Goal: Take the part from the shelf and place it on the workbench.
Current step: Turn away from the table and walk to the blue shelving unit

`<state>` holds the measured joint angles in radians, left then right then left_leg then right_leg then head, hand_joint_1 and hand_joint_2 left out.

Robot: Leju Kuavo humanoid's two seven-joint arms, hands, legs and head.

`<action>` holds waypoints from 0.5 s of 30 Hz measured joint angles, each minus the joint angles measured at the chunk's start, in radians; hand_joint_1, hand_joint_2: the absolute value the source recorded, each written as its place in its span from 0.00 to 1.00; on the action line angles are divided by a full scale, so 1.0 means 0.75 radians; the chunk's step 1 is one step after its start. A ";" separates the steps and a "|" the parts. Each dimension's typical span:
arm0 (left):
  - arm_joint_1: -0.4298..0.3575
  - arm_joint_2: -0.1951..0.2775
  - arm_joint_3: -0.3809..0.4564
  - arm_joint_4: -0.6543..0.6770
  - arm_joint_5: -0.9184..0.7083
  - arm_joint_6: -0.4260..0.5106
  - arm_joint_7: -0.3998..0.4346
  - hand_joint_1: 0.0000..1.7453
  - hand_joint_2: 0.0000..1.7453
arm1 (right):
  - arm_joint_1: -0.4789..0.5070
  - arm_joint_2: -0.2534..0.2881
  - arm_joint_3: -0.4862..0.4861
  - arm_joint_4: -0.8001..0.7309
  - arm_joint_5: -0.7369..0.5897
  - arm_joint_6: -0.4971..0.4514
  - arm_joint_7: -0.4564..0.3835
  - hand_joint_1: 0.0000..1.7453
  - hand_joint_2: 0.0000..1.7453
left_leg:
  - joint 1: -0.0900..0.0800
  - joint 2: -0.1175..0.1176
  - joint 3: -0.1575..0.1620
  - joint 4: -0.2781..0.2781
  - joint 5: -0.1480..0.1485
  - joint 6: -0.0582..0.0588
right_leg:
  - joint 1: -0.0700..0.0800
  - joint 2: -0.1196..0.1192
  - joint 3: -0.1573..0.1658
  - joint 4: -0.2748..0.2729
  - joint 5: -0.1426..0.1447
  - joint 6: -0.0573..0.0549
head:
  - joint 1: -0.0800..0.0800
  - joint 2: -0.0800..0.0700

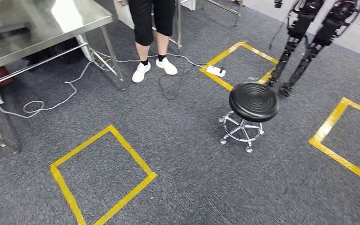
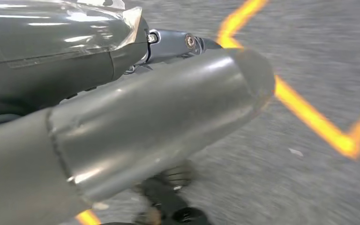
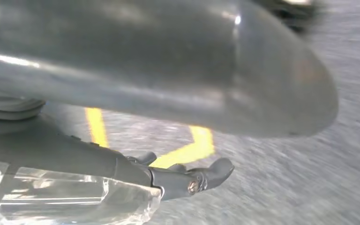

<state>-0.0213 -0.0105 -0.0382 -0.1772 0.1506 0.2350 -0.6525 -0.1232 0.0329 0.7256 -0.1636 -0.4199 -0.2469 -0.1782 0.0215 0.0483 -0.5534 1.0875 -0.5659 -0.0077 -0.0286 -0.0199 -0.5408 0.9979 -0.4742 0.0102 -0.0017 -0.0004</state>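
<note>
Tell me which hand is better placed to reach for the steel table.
Left, tentatively. The steel table sits at the head view's upper left, the left arm's side; the stool stands to the right. The left hand and right hand both hang over carpet, apparently empty.

A black round stool (image 1: 253, 101) stands on grey carpet (image 1: 192, 154) between yellow tape squares (image 1: 101, 180), near a person's legs (image 1: 152, 35) and a white power strip (image 1: 215, 71).
</note>
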 joint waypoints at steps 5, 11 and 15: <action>0.018 -0.004 0.027 -0.037 0.000 0.013 -0.057 0.00 0.00 | -0.023 -0.001 -0.048 -0.006 -0.015 -0.016 -0.100 0.00 0.00 | 0.006 -0.065 -0.082 0.197 -0.053 -0.004 | 0.011 0.086 -0.012 0.007 0.012 -0.017 | -0.001 0.000; 0.053 -0.008 0.033 -0.173 -0.084 0.030 -0.064 0.00 0.00 | -0.049 -0.004 -0.089 -0.013 -0.031 -0.030 -0.188 0.00 0.00 | 0.012 -0.166 0.039 -0.083 0.058 0.015 | 0.014 0.184 -0.053 0.024 0.031 0.030 | 0.000 0.000; 0.048 -0.021 0.047 -0.216 -0.116 0.006 -0.064 0.00 0.00 | -0.050 -0.018 -0.116 -0.015 -0.048 -0.041 -0.160 0.00 0.00 | 0.009 -0.093 0.032 -0.103 0.085 0.061 | 0.020 0.111 -0.128 0.124 -0.012 0.043 | 0.010 0.000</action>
<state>0.0149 -0.0265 -0.0031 -0.3392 0.0634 0.2394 -0.7007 -0.1607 0.0197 0.6387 -0.1751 -0.4557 -0.2780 -0.2983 0.0282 -0.0217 -0.5296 1.0101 -0.5021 0.0377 -0.0140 0.0634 -0.6368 1.0910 -0.4835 0.0423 0.0059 -0.0003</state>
